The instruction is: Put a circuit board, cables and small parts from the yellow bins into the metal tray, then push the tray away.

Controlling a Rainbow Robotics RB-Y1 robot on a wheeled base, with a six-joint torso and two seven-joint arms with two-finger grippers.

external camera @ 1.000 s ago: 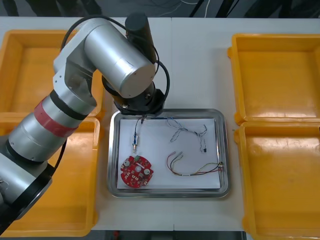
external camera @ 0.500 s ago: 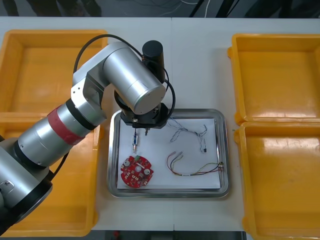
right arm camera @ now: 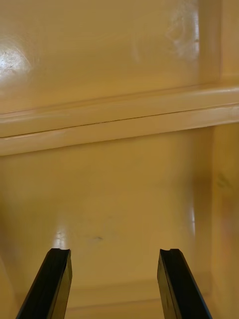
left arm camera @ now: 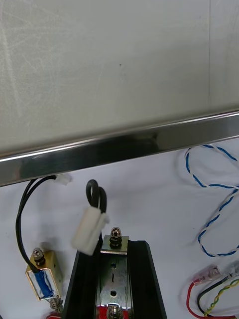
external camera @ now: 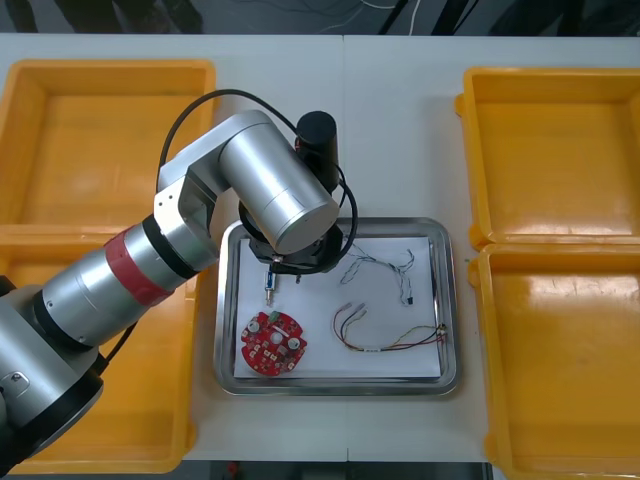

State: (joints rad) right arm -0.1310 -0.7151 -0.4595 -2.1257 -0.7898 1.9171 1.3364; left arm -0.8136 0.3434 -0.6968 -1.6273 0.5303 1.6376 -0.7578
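Note:
My left gripper (left arm camera: 113, 248) is shut on a small metal part (left arm camera: 113, 271) that carries a looped black cable (left arm camera: 95, 193) with a white plug. It hangs just inside the far rim of the metal tray (external camera: 449, 300), over the white liner. In the front view the left wrist (external camera: 290, 215) hides those fingers. On the liner lie a round red circuit board (external camera: 273, 343), another small metal part (external camera: 270, 283) with a blue label, a blue and white cable (external camera: 375, 265) and a red and yellow cable (external camera: 385, 338). My right gripper (right arm camera: 114, 284) is open over a bin floor.
Two yellow bins (external camera: 100, 140) stand on the left and two yellow bins (external camera: 555, 150) on the right, all looking bare inside. Bare table (external camera: 400, 120) lies beyond the tray's far rim (left arm camera: 124, 147). The left arm crosses the near left bin.
The left wrist has moved from the tray's far left rim toward the tray's middle, a little nearer to me. The things on the liner have stayed where they were.

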